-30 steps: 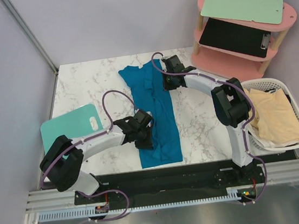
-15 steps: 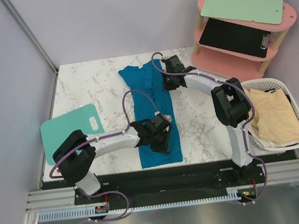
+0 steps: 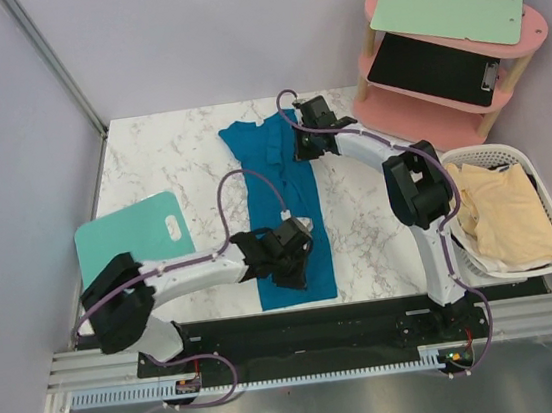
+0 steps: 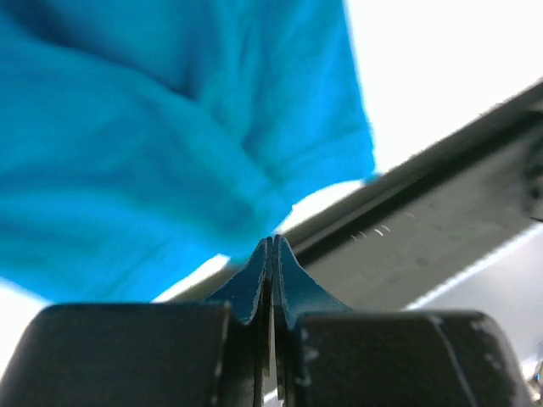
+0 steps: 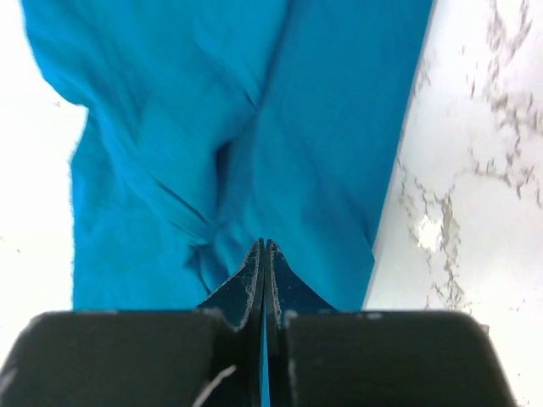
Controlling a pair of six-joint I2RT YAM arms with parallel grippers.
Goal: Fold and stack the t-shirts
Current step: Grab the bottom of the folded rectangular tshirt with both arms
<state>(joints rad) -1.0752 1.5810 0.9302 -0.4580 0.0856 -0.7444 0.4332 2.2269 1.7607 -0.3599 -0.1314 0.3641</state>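
Neither end of the teal shirt is being pinched: both grippers are shut and empty, left above it near the hem, right by the shoulder; it is lying as a long narrow strip on the table

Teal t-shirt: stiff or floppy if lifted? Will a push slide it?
Likely floppy: the teal t-shirt wrinkles and bunches toward the shut right gripper. Probably light, thin cloth; it lies on the table below the left gripper. A push would probably rumple it, not slide it whole.
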